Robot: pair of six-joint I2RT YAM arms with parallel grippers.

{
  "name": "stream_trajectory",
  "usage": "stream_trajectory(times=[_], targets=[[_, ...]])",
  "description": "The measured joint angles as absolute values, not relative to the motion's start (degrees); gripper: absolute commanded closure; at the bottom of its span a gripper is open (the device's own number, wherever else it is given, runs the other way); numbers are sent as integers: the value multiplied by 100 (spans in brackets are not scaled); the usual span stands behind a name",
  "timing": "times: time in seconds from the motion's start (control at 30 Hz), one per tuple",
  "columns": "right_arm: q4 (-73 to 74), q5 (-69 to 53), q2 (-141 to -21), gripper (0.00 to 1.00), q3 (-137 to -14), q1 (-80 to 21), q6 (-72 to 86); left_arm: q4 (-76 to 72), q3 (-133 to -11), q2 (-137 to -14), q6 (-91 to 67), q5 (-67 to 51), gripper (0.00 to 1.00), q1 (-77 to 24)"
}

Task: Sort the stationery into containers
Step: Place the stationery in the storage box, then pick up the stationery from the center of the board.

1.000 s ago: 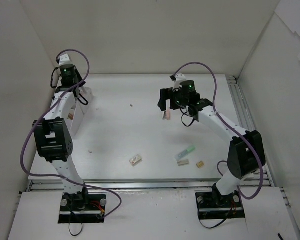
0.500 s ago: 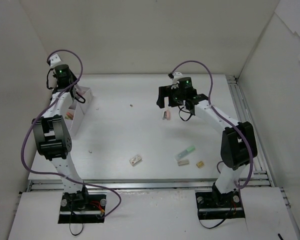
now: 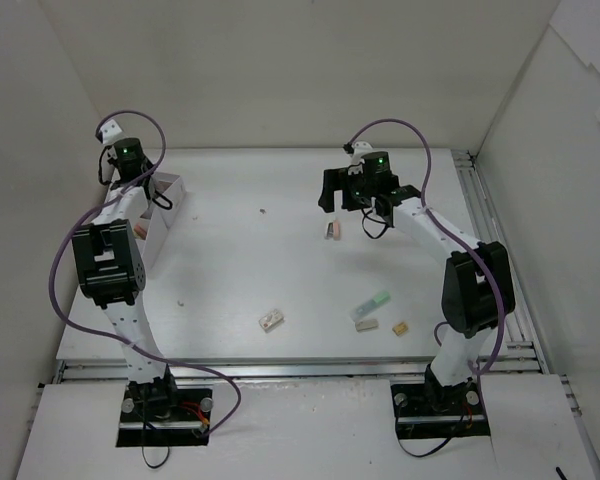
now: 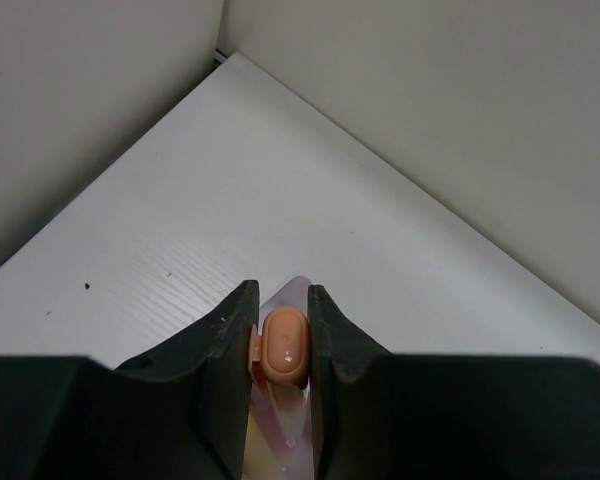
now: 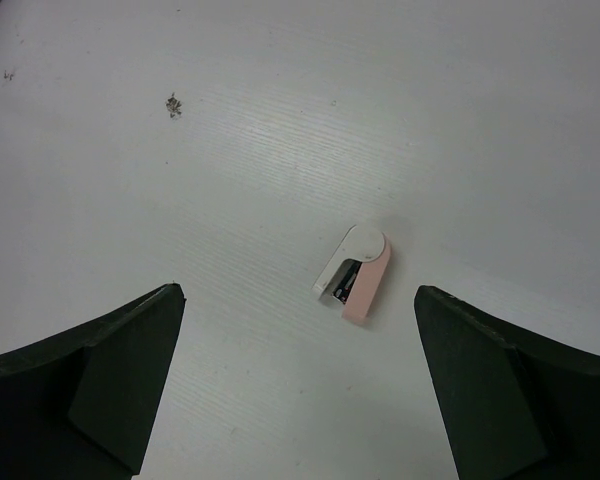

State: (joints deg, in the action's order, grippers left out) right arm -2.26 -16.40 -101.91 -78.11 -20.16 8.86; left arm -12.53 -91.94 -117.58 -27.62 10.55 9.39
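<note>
My left gripper (image 3: 138,178) is at the far left, over the back end of the white organiser (image 3: 158,222). In the left wrist view the left gripper (image 4: 280,295) is shut on an orange-capped highlighter (image 4: 284,345), held end-on above the table near the back corner. My right gripper (image 3: 350,205) is open above a small pink-and-white item (image 3: 332,230). In the right wrist view that item (image 5: 355,272) lies flat between and ahead of the wide-open right gripper (image 5: 300,295), touching neither finger.
Near the front lie a whitish block eraser (image 3: 271,320), a pale green highlighter (image 3: 375,302), a whitish piece (image 3: 366,324) and a small tan block (image 3: 400,327). White walls close the back and both sides. A metal rail (image 3: 480,215) runs along the right.
My left gripper has moved back and left toward the corner, still holding the orange-capped highlighter. My right gripper has shifted slightly back over the pink-and-white item.
</note>
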Motion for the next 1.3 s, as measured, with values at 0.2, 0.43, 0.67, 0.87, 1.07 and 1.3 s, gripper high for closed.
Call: stream_trajectory(times=[0.2, 0.43, 0.67, 0.87, 1.07, 1.3], targets=[[-207, -1638, -10191, 2, -7811, -1942, 882, -1385, -9107, -11876, -2869, 1308, 100, 869], [-185, -1638, -10191, 2, -7811, -1909, 860, -1334, -8978, -11869, -2943, 1562, 93, 753], [-161, -1634, -10191, 2, -7811, -1903, 801, -1221, -8849, -11789, -3057, 1800, 60, 696], [-130, -1636, -10175, 2, -7752, -1903, 740, -1201, -8630, -11515, -3151, 1879, 32, 670], [-104, -1636, -10106, 2, -7679, -1903, 735, -1179, -8556, -11201, -3144, 1887, 20, 674], [-104, -1623, -9900, 2, -7550, -1903, 740, -1146, -8569, -10934, -2987, 1730, 2, 666]])
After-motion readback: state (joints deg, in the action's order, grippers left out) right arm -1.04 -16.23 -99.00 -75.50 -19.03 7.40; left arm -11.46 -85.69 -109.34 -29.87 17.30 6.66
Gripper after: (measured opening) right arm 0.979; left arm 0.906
